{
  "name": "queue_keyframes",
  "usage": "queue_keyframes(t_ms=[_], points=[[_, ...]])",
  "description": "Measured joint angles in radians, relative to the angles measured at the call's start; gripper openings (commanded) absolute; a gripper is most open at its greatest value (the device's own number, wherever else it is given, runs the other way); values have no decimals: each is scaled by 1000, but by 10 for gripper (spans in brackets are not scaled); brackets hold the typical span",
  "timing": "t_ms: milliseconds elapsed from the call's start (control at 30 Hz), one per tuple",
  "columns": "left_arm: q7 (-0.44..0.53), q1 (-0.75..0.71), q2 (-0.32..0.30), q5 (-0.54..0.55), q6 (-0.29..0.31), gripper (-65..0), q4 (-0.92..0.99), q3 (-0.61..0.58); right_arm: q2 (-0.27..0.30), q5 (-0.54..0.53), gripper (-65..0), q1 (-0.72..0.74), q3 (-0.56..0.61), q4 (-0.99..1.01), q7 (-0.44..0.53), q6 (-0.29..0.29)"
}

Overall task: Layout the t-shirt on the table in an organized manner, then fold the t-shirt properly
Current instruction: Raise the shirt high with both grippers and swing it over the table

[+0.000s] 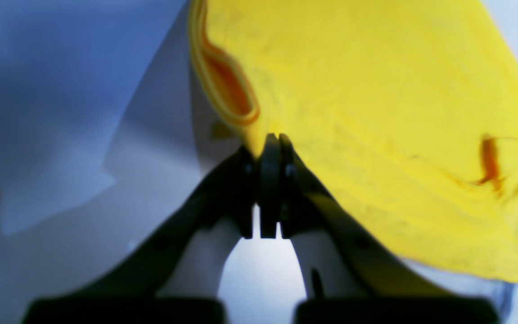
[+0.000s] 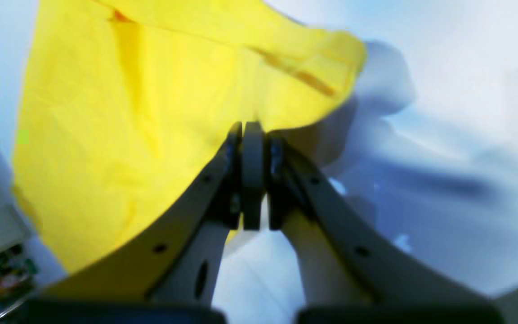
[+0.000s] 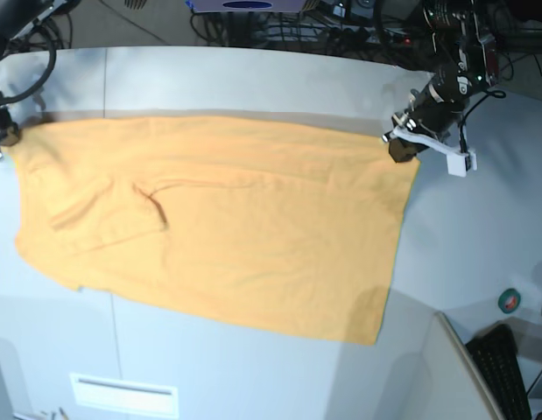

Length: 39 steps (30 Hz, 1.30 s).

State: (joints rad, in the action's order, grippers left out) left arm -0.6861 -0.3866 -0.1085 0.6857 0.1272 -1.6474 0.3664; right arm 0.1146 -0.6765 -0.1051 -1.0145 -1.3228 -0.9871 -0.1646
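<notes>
Your left gripper [image 1: 271,139] is clamped on the t-shirt [image 3: 227,227] at its far corner near the bottom hem, and your right gripper [image 2: 252,128] is pinched on the opposite far corner. Between them, the t-shirt stretches across the table [image 3: 253,79], its near edge draping toward the table's front.

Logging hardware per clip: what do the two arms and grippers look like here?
Both grippers are dark, near-black: the left gripper and right gripper each have flat slim fingers on curved struts with small round holes. In the base view the left arm is black, with dark cables and a white block mounted near its wrist.
</notes>
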Motion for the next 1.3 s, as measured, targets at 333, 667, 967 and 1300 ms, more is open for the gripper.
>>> queue_keyframes(t_ms=[333, 667, 967, 1300], points=[[-11, 77, -8, 1, 0, -650, -82, -2, -13, 1, -650, 56, -2, -69, -21, 0], [-21, 353, -41, 1, 1, -650, -124, -14, 52, 9, -650, 360, 0, -102, -154, 9], [-15, 655, -50, -5, -8, -650, 35, -56, 143, 5, -650, 589, 177, 3, -106, 64], [-16, 1004, -72, -2, -2, -650, 369, -205, 261, 3, -650, 789, 381, 295, 123, 87]])
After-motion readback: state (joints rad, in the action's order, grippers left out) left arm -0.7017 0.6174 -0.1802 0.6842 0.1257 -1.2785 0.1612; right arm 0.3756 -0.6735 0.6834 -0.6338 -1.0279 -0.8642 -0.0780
